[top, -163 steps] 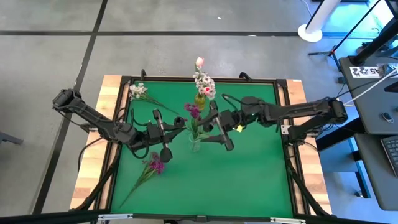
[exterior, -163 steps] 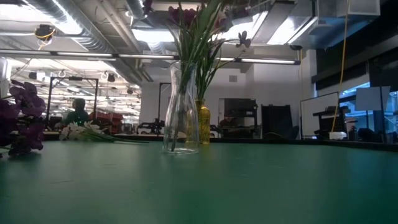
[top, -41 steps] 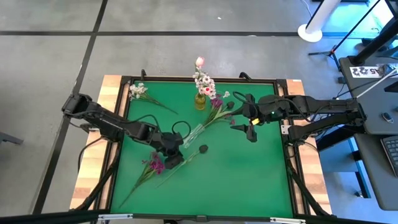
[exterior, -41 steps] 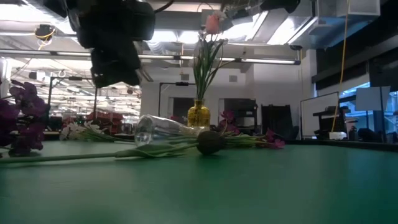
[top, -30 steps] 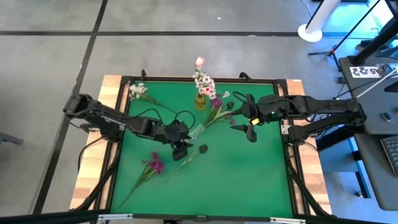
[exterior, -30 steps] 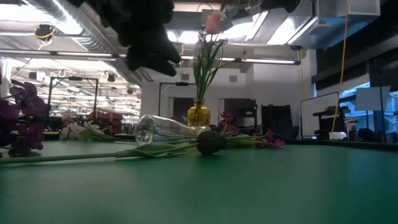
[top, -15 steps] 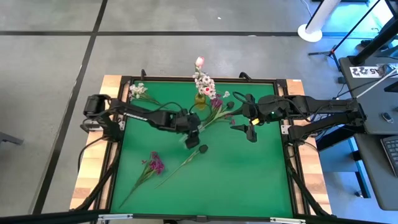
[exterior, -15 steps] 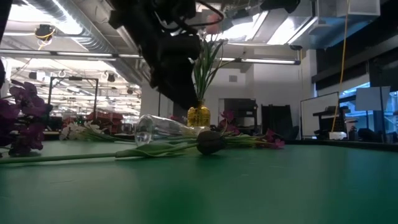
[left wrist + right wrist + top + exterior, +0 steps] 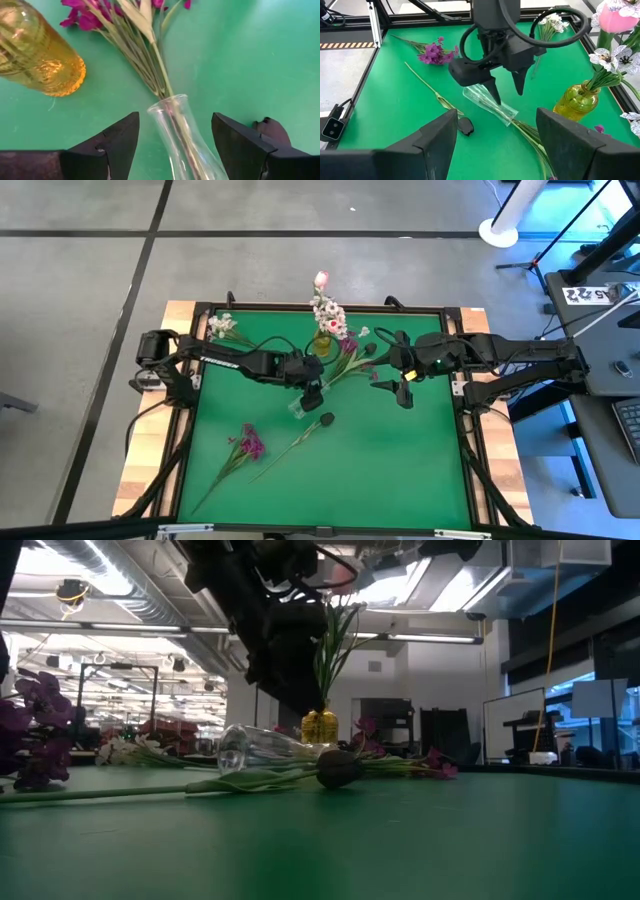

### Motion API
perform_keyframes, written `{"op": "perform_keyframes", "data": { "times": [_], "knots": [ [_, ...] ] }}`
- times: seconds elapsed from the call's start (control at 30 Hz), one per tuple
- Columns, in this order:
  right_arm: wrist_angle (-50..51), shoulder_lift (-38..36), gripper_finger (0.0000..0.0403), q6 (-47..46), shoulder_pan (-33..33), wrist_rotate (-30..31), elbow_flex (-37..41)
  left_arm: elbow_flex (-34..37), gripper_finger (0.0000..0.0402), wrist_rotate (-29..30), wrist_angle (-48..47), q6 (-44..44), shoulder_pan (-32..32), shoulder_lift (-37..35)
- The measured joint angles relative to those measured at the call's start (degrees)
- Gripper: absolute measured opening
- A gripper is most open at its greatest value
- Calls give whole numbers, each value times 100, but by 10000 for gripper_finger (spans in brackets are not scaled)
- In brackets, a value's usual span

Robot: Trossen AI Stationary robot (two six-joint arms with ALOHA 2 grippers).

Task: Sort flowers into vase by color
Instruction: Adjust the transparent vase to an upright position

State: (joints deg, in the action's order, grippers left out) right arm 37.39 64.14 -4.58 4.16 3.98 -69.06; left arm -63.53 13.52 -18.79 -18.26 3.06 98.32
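A clear glass vase [image 9: 182, 137] lies on its side on the green mat [image 9: 400, 470]. Magenta flowers [image 9: 95, 15] spill from its mouth, their stems still inside. My left gripper [image 9: 507, 92] hangs open just above the vase, one finger on either side of its neck, without touching. An amber vase [image 9: 321, 342] stands upright at the far edge, with a pink tulip [image 9: 321, 279] and white blossoms in it. A long stem with a dark bloom [image 9: 326, 420] lies beside the clear vase. My right gripper [image 9: 402, 392] hovers open above the mat's right half.
A loose magenta sprig [image 9: 248, 444] lies on the mat's near left. A white sprig [image 9: 221, 326] lies at the far left corner. A raised black frame [image 9: 465, 380] rims the mat. Bare mat stretches across the near right.
My left gripper has swung from the near left toward the far edge and the right. It has come over the lying clear vase and sunk a long way, tipping further downward. The vase and the flowers have gone from standing to lying on the mat.
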Motion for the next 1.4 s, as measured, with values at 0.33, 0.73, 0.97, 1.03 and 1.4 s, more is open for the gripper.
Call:
{"op": "perform_keyframes", "data": {
  "times": [0.33, 0.73, 0.97, 1.03, 1.4],
  "knots": [
    [105, 76, 269, -10, 0, 6, 4, 2, 244, -103, 102, -114, -82, 0],
    [960, 74, 269, -440, -2, 407, 127, 2, 244, -7, 156, -268, -338, 2],
    [431, 72, 269, -441, -2, 581, 890, 4, 244, 225, -18, -264, -216, 2],
    [169, 72, 269, -444, -7, 596, 1190, 4, 244, 204, -24, -253, -155, 2],
    [-741, 72, 269, -610, -7, 592, 2009, 9, 244, -180, 0, -214, 84, 126]
  ]
}}
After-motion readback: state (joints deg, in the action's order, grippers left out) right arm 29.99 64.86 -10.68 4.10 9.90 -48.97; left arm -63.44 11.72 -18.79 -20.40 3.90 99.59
